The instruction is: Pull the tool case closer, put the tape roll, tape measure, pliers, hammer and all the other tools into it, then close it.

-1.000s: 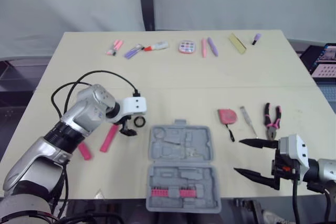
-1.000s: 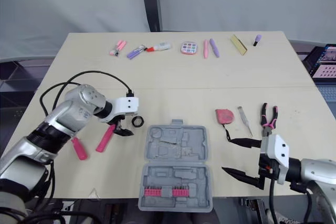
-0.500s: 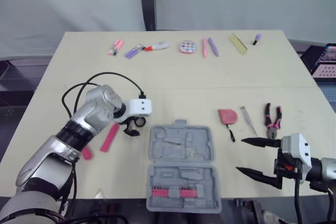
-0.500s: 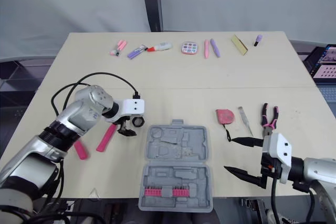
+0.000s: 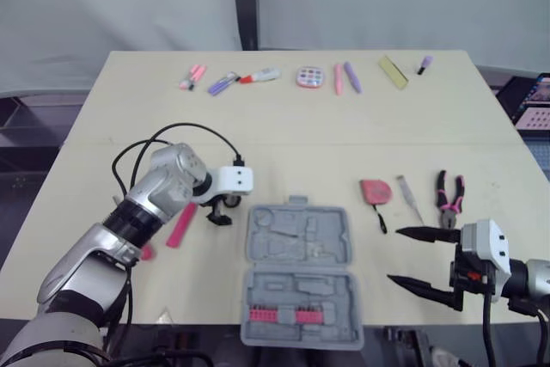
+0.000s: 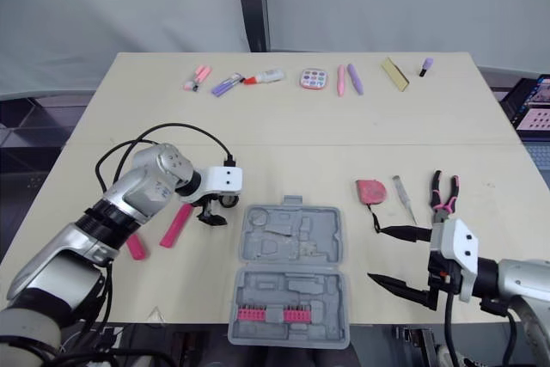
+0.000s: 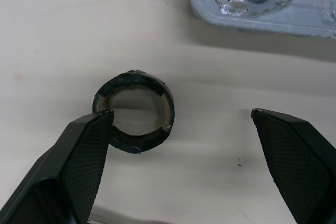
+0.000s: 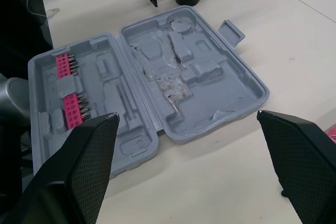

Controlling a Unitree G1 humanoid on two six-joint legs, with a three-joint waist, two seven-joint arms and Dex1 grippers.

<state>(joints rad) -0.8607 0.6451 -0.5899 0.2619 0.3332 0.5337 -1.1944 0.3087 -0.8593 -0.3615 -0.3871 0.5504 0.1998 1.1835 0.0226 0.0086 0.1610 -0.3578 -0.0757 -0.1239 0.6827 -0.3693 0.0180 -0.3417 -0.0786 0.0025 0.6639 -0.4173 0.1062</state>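
We see the left gripper [image 7: 181, 114] spread wide around the tape roll [image 7: 137, 141] (one finger at its rim), beside the tool case [image 6: 288, 272] at the tabletop's front edge; right gripper [image 6: 374, 253] gapes empty.

The left arm [image 5: 142, 204], at the frame's left, is brushed silver with a black ribbed band. A black cable [image 5: 182, 125] loops into its white wrist housing [image 5: 234, 180]. The left end effector [image 5: 222, 213] and right end effector [image 5: 394, 255] both carry tapered black fingers [image 7: 84, 150], cross-hatched inside.
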